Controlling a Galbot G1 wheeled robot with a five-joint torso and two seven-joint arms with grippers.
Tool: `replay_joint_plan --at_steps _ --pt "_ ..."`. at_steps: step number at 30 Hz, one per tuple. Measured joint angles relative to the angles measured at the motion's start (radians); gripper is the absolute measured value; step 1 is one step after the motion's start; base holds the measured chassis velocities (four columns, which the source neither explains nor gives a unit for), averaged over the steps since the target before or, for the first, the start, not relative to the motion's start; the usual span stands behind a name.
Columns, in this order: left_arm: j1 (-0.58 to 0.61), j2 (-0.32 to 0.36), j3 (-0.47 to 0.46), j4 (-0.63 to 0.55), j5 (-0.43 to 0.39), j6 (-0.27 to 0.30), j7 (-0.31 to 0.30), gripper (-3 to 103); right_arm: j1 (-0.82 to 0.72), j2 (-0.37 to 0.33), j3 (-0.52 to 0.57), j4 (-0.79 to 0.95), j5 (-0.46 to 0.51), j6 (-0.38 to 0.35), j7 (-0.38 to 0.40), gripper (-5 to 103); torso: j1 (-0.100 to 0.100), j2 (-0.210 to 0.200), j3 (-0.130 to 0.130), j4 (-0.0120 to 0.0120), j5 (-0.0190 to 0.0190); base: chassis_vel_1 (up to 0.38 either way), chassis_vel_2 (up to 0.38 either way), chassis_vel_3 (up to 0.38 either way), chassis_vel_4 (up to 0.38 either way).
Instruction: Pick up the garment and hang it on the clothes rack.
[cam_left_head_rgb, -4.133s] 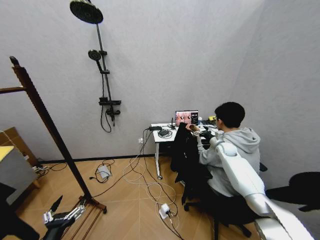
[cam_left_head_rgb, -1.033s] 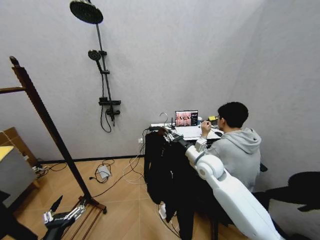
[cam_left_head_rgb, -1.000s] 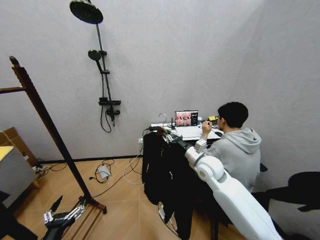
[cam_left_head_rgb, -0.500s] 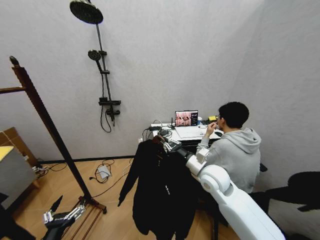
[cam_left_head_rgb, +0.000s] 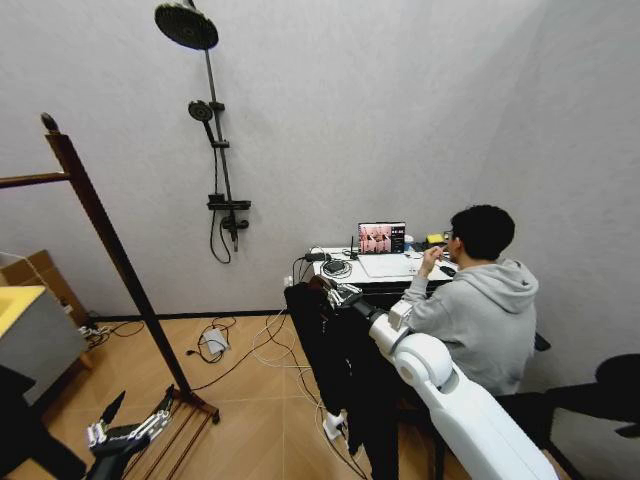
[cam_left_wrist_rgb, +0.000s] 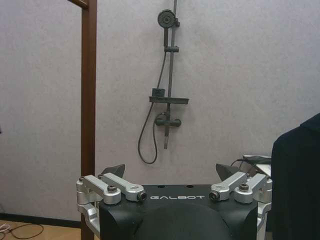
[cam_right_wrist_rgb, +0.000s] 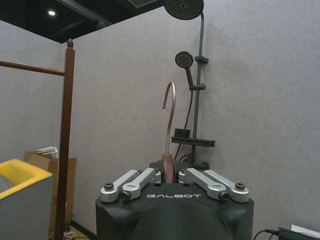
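Out ahead of the seated person, the right gripper pinches the wooden neck of a hanger, its fingers pressed in; the garment hangs limp below, soft, probably swinging easily. The clothes rack stands well apart. Both grippers read "GALBOT". The left gripper waits low, spread.

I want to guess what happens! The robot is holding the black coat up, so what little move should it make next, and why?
Probably swing the right gripper leftward toward the rack. It is shut on the hanger, so the coat hangs clear of the floor, but the rack's bar is far off to the robot's left. The left gripper waits low and open by the rack's foot.
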Motion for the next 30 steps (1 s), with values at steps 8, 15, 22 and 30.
replay_joint_plan --at_steps 8,15,22,30 --pt "0.000 0.000 0.000 0.000 0.000 0.000 0.000 100 -0.005 0.008 -0.004 -0.003 -0.007 0.010 0.006 9 0.000 0.000 0.000 0.0000 0.0000 0.086 0.080 0.094 0.078" --pt "0.000 0.000 0.000 0.000 0.000 0.000 0.000 100 -0.011 0.013 -0.004 -0.020 -0.023 0.021 -0.005 9 0.000 0.000 0.000 0.0002 -0.0001 0.119 0.123 0.128 0.108" --pt "0.000 0.000 0.000 0.000 0.000 0.000 0.000 100 -0.020 0.009 -0.003 -0.018 -0.027 0.025 -0.007 9 0.000 0.000 0.000 0.0000 -0.0002 0.096 0.157 0.154 0.085" --pt "0.000 0.000 0.000 0.000 0.000 0.000 0.000 100 -0.021 0.008 -0.003 -0.011 -0.030 0.024 -0.007 9 0.000 0.000 0.000 -0.0001 0.0001 0.024 0.215 0.232 0.017"
